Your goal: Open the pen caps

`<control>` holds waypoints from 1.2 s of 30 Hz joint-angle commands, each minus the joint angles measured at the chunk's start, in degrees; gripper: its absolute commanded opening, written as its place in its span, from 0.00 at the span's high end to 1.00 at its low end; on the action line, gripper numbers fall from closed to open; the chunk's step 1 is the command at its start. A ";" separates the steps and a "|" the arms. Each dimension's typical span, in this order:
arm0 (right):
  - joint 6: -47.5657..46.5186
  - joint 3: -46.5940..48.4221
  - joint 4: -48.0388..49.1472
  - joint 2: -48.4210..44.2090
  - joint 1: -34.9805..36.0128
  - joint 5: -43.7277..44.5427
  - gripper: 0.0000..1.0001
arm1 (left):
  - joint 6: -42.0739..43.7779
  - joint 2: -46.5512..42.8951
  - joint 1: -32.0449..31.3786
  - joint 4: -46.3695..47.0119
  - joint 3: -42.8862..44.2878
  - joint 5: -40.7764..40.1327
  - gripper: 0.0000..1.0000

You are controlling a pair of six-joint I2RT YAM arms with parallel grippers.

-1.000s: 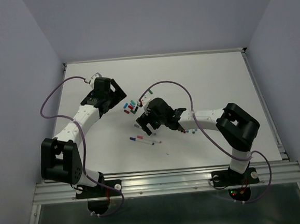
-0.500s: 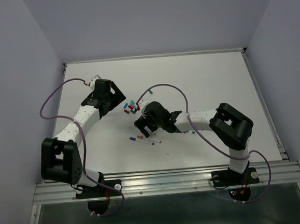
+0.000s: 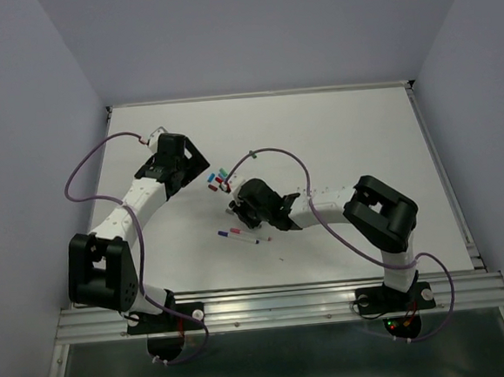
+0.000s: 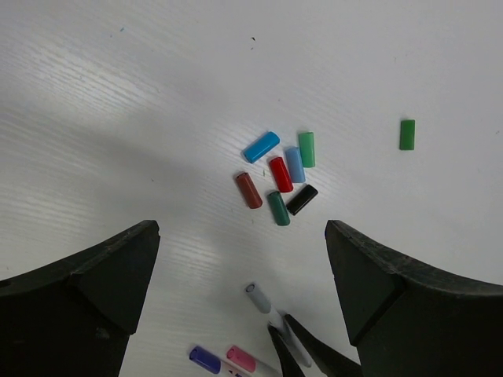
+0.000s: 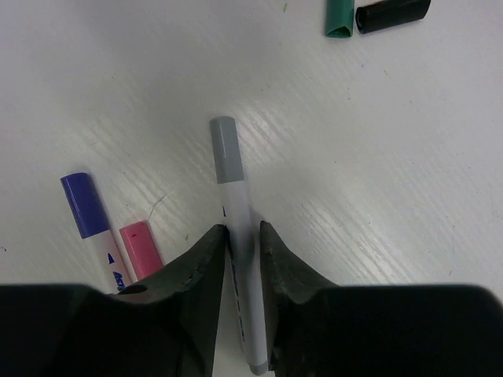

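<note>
Several loose pen caps [image 4: 280, 173] in blue, green, red, teal and black lie clustered on the white table, one green cap [image 4: 407, 134] apart to the right. My right gripper [image 5: 244, 236] is shut on the white barrel of a grey-capped pen [image 5: 238, 204] lying flat, its grey cap [image 5: 224, 149] still on and just beyond the fingertips. My left gripper [image 4: 240, 236] hovers open above the cluster [image 3: 219, 179], nothing between its fingers. The right gripper [image 3: 239, 209] sits just below the cluster in the top view.
A purple-capped pen [image 5: 85, 206] and a pink-capped pen [image 5: 140, 247] lie just below the right gripper in the top view. A teal cap [image 5: 340, 17] and a black cap [image 5: 391, 13] lie ahead of it. More small pen parts lie under the right forearm [image 3: 319, 208].
The right arm moved left and down to the table, and its jaws went from open to shut around the grey-capped pen. The left gripper barely moved and stays open.
</note>
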 commanded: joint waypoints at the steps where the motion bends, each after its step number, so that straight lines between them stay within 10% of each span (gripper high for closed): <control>1: 2.01 -3.34 -0.96 0.29 -0.31 2.02 0.79 | 0.46 -3.42 0.46 -0.31 -0.25 -1.73 0.01; 4: 3.41 -4.84 -0.35 -0.41 -0.31 2.71 0.99 | 0.54 -3.68 0.46 -0.40 -0.16 -1.55 0.01; 16: 7.89 -9.40 12.18 -9.79 -0.31 18.34 0.99 | 0.72 -5.79 0.46 -0.40 -0.08 -0.41 0.01; 36: 11.50 -20.31 14.95 -32.05 -0.31 14.67 0.99 | 1.68 -9.58 -3.93 8.56 -2.01 11.89 0.01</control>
